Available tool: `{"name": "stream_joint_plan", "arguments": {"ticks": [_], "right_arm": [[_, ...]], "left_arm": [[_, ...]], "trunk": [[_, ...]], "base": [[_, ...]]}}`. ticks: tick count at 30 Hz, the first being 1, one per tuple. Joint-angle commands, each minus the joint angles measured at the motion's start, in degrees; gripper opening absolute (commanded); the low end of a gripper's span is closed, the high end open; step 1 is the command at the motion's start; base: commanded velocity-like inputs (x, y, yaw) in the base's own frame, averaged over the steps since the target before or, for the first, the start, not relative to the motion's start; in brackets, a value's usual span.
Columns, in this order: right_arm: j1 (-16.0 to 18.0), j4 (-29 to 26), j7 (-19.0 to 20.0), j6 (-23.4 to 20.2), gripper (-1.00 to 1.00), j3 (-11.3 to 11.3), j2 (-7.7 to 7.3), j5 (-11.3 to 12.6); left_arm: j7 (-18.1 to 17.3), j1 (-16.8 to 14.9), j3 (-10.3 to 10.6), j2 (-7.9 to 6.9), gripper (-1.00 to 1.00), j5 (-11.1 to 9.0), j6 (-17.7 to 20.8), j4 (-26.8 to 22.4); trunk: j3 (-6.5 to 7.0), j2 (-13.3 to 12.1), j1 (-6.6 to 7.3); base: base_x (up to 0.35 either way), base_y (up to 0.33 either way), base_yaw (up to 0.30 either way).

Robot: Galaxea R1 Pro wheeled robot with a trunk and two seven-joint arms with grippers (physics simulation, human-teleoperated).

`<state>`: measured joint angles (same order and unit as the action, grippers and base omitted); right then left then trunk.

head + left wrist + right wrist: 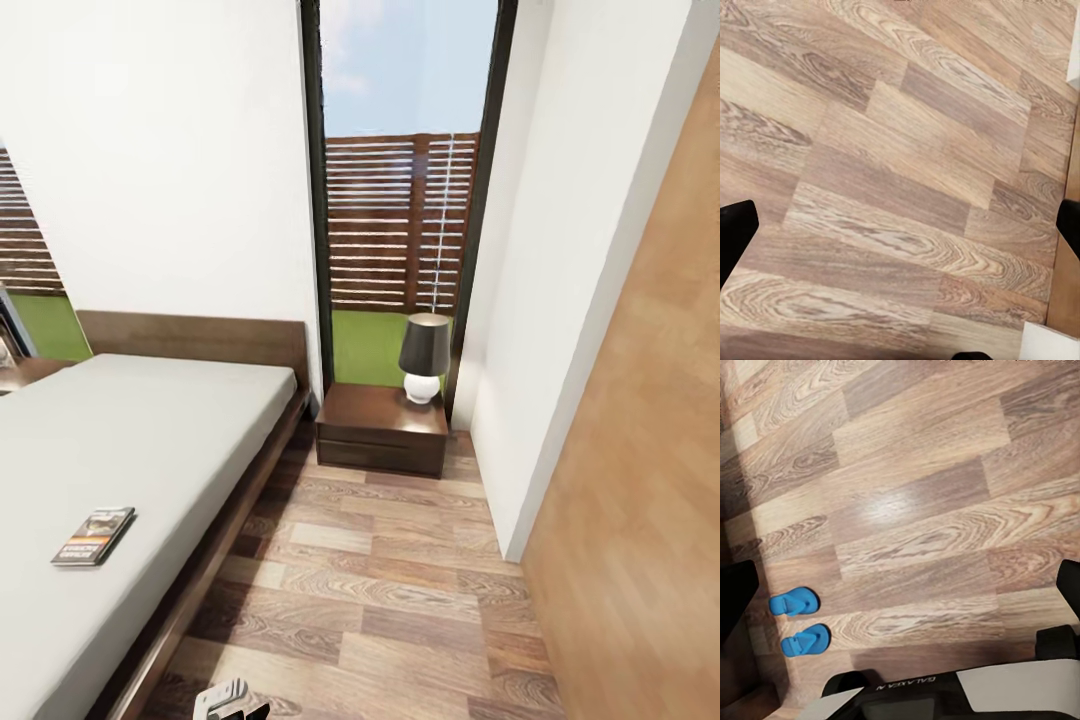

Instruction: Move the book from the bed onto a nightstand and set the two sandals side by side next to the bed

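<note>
The left gripper (900,225) hangs over bare wood-plank floor (892,165); its 2 dark fingertips (735,232) sit at opposite edges of the left wrist view, spread wide, with nothing between them. The right gripper (900,592) is spread the same way above the floor and holds nothing.

The book (94,536) lies flat on the grey mattress of the bed (150,430), near the bed's floor-side edge and well away from the headboard. Its long axis runs roughly along the bed's length. It is thin, with a dark cover and an orange band.

The 2 sandals (799,622) lie side by side on the floor, bright blue, just apart and parallel.

Beside the bed's head end stands the nightstand (382,430), a boxy dark-brown cabinet with a glossy top. A lamp (424,357) with a black shade and round white base stands on it.
</note>
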<state>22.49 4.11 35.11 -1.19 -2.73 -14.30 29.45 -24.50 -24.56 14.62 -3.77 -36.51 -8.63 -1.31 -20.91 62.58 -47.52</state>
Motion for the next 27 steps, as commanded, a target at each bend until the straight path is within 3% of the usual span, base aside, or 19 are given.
{"name": "stream_joint_plan", "arguments": {"ticks": [1, 27], "right_arm": [[0.09, 0.2, 0.31, -0.13, 1.0, -0.26, -0.02, 0.22], [0.09, 0.2, 0.29, -0.13, 1.0, -0.26, -0.02, 0.08]], "left_arm": [[-0.16, -0.05, 0.49, -0.01, 1.0, -0.4, -0.25, 0.08], [-0.11, -0.05, 0.5, -0.01, 1.0, -0.32, -0.3, 0.1]], "trunk": [[0.0, 0.04, 0.0], [0.19, 0.04, 0.0]], "base": [[0.0, 0.0, 0.0], [0.0, 0.0, 0.0]]}}
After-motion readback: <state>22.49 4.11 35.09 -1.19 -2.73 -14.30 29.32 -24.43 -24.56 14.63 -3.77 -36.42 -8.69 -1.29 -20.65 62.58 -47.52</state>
